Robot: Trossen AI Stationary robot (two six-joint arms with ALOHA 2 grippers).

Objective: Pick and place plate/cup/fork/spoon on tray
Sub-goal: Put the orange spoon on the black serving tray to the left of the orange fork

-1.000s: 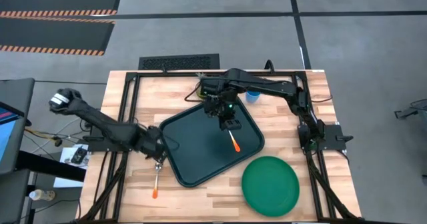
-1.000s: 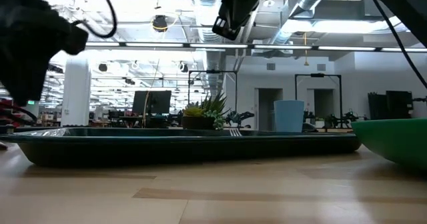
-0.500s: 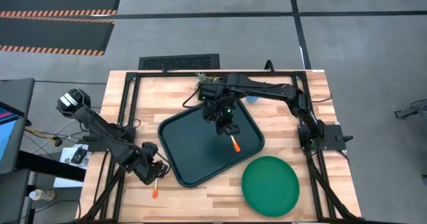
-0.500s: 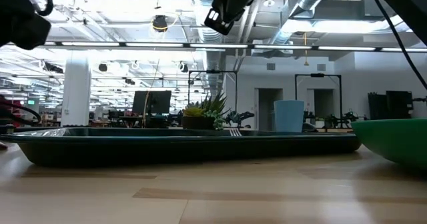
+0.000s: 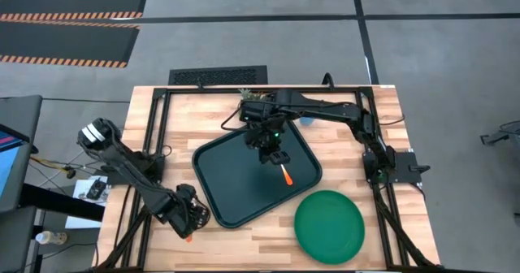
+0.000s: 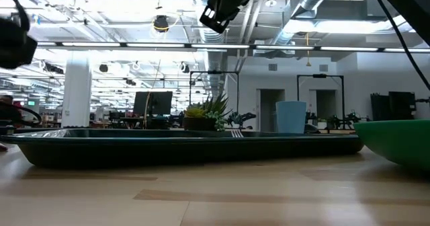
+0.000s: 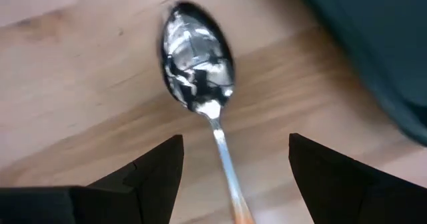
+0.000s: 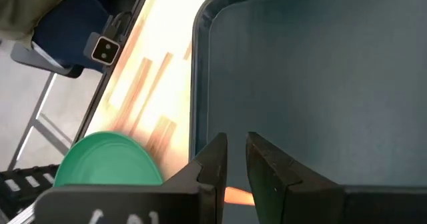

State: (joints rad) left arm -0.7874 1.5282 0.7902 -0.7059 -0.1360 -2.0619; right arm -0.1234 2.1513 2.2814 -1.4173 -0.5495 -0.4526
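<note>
fork (image 5: 286, 175) lies on tray (image 5: 236, 184), just below nearly closed, empty right gripper (image 5: 277, 156) | spoon (image 7: 198, 64) on wood between spread fingers of left gripper (image 7: 230, 184) | plate (image 5: 328, 226), cup (image 6: 291, 116) remain off tray

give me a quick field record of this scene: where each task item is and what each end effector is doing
tray: tray at the table's middle, turned at an angle
fork: fork lying in the tray by its right rim, orange handle showing
spoon: spoon flat on the wood just off the tray's left corner
plate: plate on the table, right of the tray
cup: cup upright on the table behind the tray
left end effector: left end effector open over the spoon, a finger on either side of its handle
right end effector: right end effector above the tray, fingers nearly closed, holding nothing
</note>
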